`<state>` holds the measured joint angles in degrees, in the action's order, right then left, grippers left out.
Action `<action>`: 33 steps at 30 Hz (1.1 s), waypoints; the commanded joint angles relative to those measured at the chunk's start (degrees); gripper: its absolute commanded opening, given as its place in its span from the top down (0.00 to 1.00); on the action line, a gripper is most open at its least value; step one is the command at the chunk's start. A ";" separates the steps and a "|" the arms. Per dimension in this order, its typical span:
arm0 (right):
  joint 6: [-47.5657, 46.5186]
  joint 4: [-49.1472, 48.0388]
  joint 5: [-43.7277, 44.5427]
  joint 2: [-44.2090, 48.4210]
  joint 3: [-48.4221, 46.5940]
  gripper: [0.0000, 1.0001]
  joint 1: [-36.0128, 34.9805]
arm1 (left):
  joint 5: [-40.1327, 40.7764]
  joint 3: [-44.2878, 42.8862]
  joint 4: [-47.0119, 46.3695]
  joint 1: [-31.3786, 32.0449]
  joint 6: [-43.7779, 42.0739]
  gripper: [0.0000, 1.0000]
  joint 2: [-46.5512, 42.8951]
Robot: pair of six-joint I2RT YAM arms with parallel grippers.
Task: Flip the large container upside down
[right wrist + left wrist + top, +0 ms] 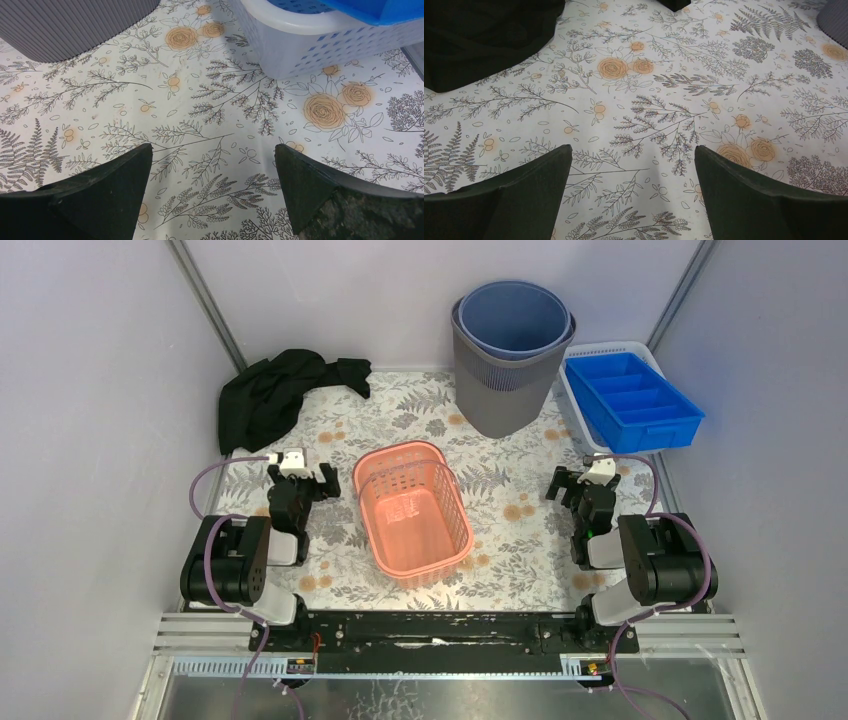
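Note:
The largest container is a tall grey ribbed bin (505, 380) standing upright at the back of the table, with a blue bin (515, 320) nested inside it. Its wall shows at the top left of the right wrist view (75, 22) and at the top right corner of the left wrist view (836, 15). My left gripper (300, 478) is open and empty over bare tablecloth (633, 155), left of a pink basket. My right gripper (585, 478) is open and empty (212, 152), in front of and right of the grey bin.
A pink slotted basket (410, 508) stands upright between the arms. A blue divided tray (632, 400) sits in a white basket (575, 405) at the back right, close ahead of the right gripper (310, 40). A black cloth (270, 395) lies back left (484, 35).

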<state>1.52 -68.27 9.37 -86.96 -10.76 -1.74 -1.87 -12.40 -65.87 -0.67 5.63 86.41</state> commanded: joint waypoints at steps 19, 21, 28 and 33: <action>-0.59 -2.57 -0.30 0.12 -1.37 0.01 0.11 | 1.47 -1.15 -2.36 0.27 -1.39 0.00 0.42; -0.63 -2.57 -0.24 0.12 -1.40 0.01 0.16 | 1.45 -1.22 -2.34 0.35 -1.37 0.00 0.44; -0.82 -3.17 0.00 0.16 -1.07 0.01 0.17 | -0.25 -1.84 0.23 0.38 -2.21 0.00 -1.41; -0.93 -0.88 -0.26 5.10 -0.29 0.01 0.16 | -1.76 -4.80 12.36 0.52 -2.38 0.00 -8.96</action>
<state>1.23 -68.14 8.88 -86.70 -10.74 -1.74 -2.26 -13.82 -60.18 -0.62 5.15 82.72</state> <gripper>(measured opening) 0.992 0.998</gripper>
